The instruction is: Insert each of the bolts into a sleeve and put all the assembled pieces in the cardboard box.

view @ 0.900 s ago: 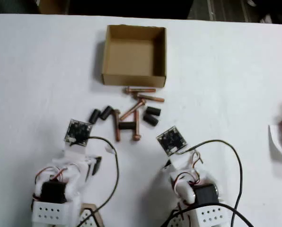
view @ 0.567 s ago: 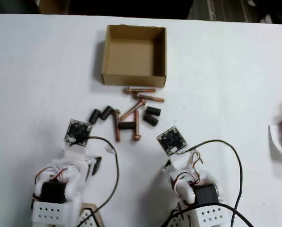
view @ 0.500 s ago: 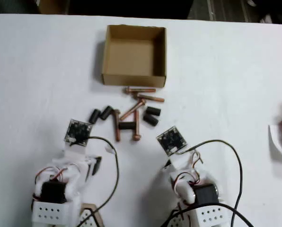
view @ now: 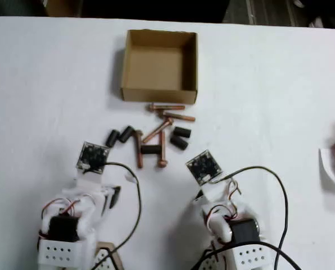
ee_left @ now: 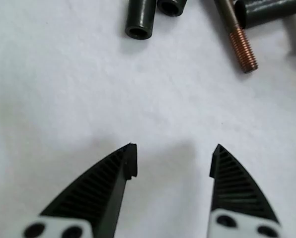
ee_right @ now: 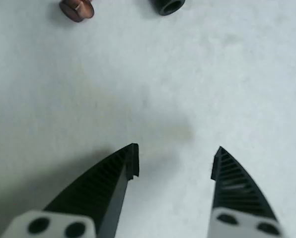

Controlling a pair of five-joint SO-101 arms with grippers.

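**A:** The white surface (view: pixel 268 84) carries the cardboard box (view: pixel 159 94) toward its far edge, and it's empty. Is anything assembled?

**B:** Nothing yet. All the bolts (view: pixel 166 106) and sleeves (view: pixel 181 132) lie loose between the box and the arms. Two bolts lie parallel to the far edge, two point toward it, and one slants.

**A:** And the tools?

**B:** The left tool (ee_left: pixel 173 158) and right tool (ee_right: pixel 174 158) are both spread and empty, toward the near edge.

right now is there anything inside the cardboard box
No, the cardboard box shows a bare floor, with the bolts and sleeves lying outside it.
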